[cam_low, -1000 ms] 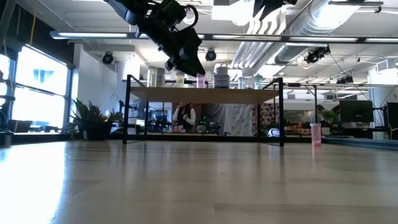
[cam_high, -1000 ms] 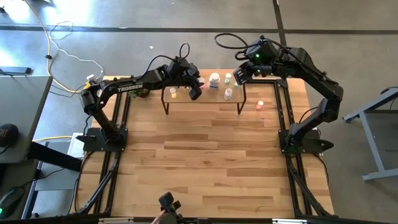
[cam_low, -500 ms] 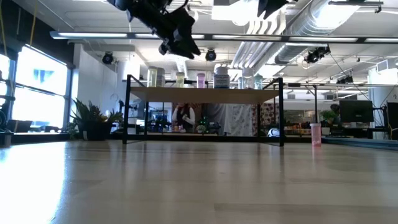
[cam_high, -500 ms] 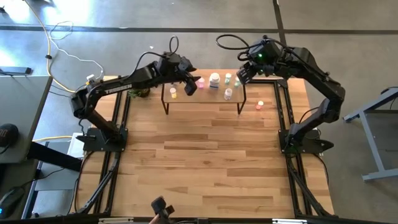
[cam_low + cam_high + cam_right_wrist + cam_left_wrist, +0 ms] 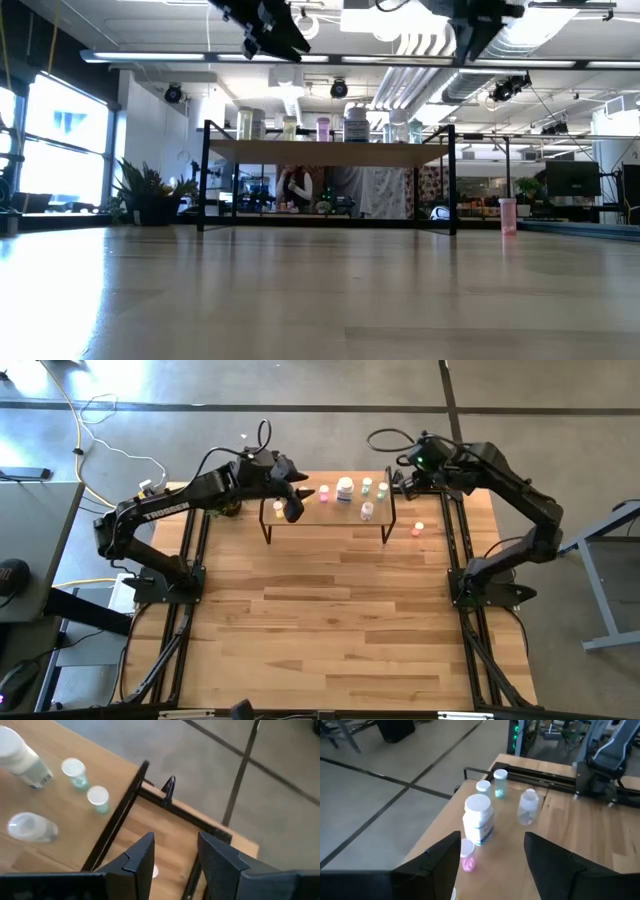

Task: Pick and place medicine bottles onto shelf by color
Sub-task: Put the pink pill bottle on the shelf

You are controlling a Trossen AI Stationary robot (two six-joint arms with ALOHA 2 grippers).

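The shelf point(image 5: 325, 520) stands at the table's far side on thin black legs. On it stand a yellow bottle point(image 5: 278, 508), a pink bottle point(image 5: 466, 856), a large white bottle point(image 5: 479, 817), two green bottles point(image 5: 500, 782) point(image 5: 97, 799) and a clear bottle point(image 5: 527, 806). A pink-red bottle point(image 5: 418, 528) stands on the table right of the shelf. My left gripper point(image 5: 292, 510) hovers open above the shelf's left end, left of the pink bottle. My right gripper point(image 5: 405, 480) hangs open, tipped down, just past the shelf's right end, with nothing between its fingers.
A green plant point(image 5: 225, 510) sits at the table's far left corner, beside the shelf. Black frame rails point(image 5: 455, 530) run along the table's left and right sides. The near half of the wooden tabletop point(image 5: 330, 630) is bare.
My left gripper has risen and drawn back toward the table's left edge, away from the pink bottle, which stays upright on the shelf. My right gripper has gone toward the table's right edge and tipped further down.
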